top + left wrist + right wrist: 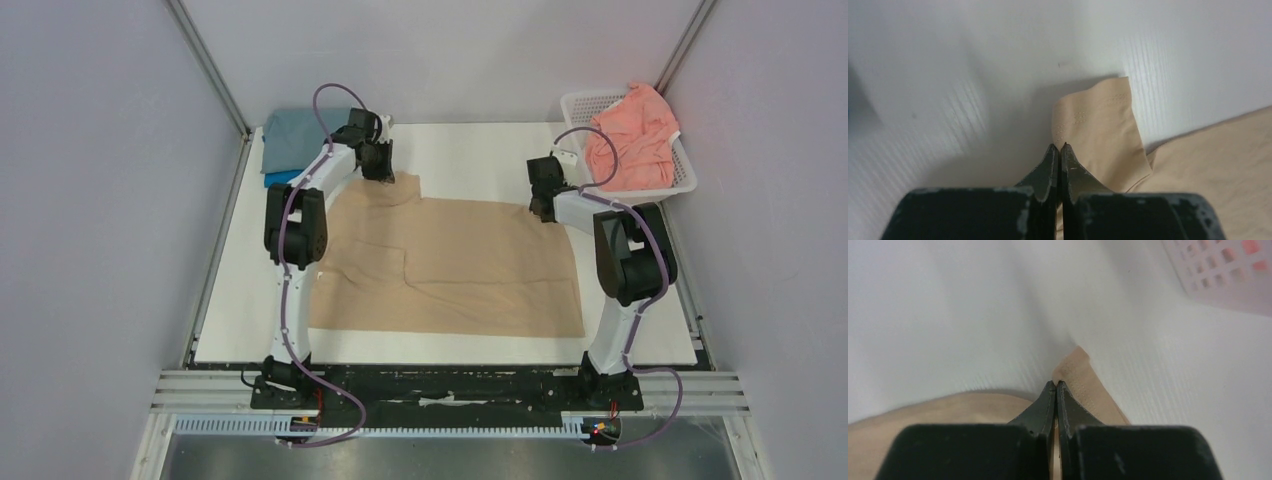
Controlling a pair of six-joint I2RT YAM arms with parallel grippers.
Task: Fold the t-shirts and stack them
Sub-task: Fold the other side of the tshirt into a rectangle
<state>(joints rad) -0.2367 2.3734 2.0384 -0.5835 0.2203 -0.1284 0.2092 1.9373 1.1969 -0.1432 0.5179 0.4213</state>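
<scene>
The tan t-shirt (450,265) lies spread on the white table in the top view. My left gripper (378,172) is shut on its far left corner. In the left wrist view the gripper (1058,147) pinches the hemmed tan cloth (1098,125), and fabric shows in the slit between the fingers. My right gripper (543,205) is shut on the far right corner. In the right wrist view the gripper (1056,384) pinches the tan edge (1083,380). A grey-blue t-shirt (295,138) lies folded at the back left on a bright blue one (280,179). The salmon-pink t-shirt (630,140) is in the basket.
The white lattice basket (688,178) stands at the back right corner; it also shows in the right wrist view (1218,275). Grey walls close in on both sides. The table's front edge (450,352) runs just above the black arm bases.
</scene>
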